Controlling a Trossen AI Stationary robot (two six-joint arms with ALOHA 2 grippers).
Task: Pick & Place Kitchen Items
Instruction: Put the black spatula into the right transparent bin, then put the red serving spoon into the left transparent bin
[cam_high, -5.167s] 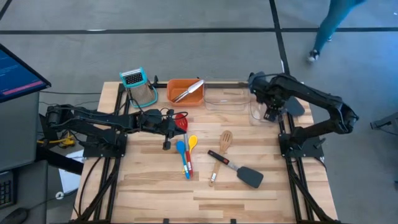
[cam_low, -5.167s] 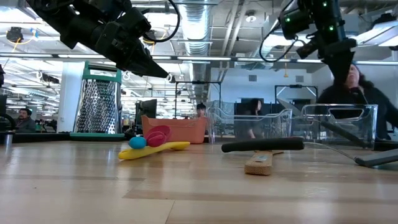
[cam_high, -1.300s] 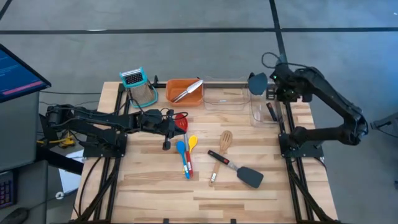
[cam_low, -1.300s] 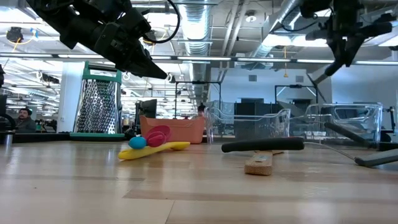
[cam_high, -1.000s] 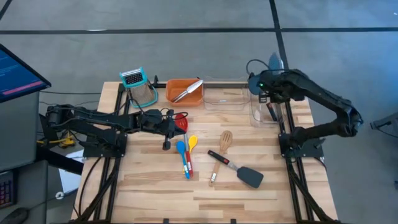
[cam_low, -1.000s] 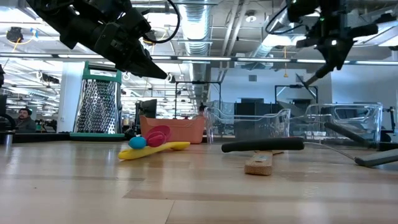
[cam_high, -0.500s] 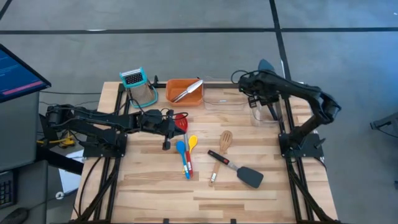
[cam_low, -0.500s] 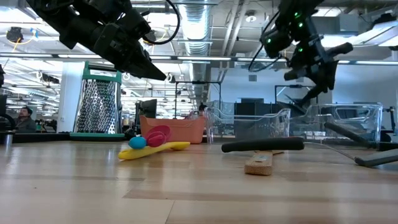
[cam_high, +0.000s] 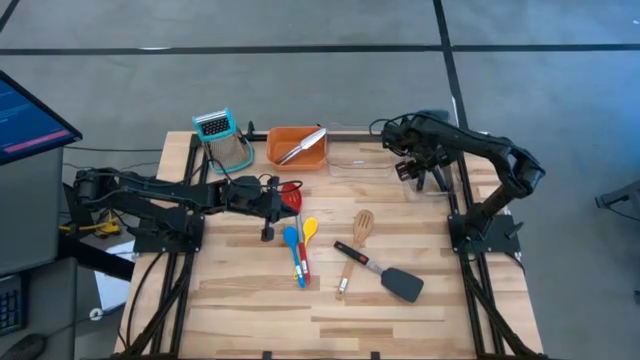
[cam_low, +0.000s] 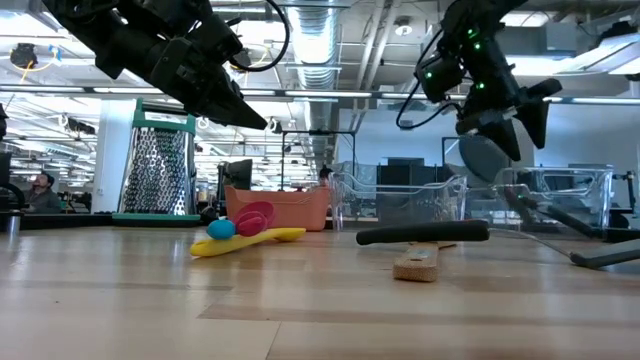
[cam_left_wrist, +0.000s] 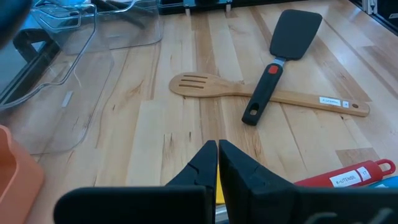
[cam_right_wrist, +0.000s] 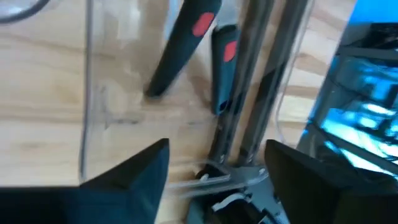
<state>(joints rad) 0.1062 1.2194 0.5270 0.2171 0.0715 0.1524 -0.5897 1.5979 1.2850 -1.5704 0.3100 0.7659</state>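
Note:
My left gripper (cam_high: 276, 203) is shut and empty, held above the table's left half by a red spoon (cam_high: 291, 192); its closed fingers show in the left wrist view (cam_left_wrist: 217, 155). Blue (cam_high: 291, 242) and yellow (cam_high: 310, 229) spoons, a wooden spatula (cam_high: 353, 250) and a black spatula (cam_high: 386, 274) lie flat on the table. The black spatula's handle lies across the wooden one (cam_left_wrist: 261, 102). Silver tongs (cam_high: 302, 146) lie in the orange tray (cam_high: 283, 152). My right gripper (cam_high: 413, 166) is open and empty above the clear bins; the right wrist view (cam_right_wrist: 217, 180) shows black handles (cam_right_wrist: 181, 50) below it.
A metal grater (cam_high: 226, 136) stands at the far left by the orange tray. Two clear bins (cam_high: 360, 160) (cam_high: 426, 186) stand along the far right; the right one holds black utensils. Bare wood lies toward the near edge (cam_high: 330, 320). A monitor (cam_high: 30, 120) stands off the table's left.
My right gripper has turned above the clear bins. My left arm has kept still, and the utensils on the open table have not moved.

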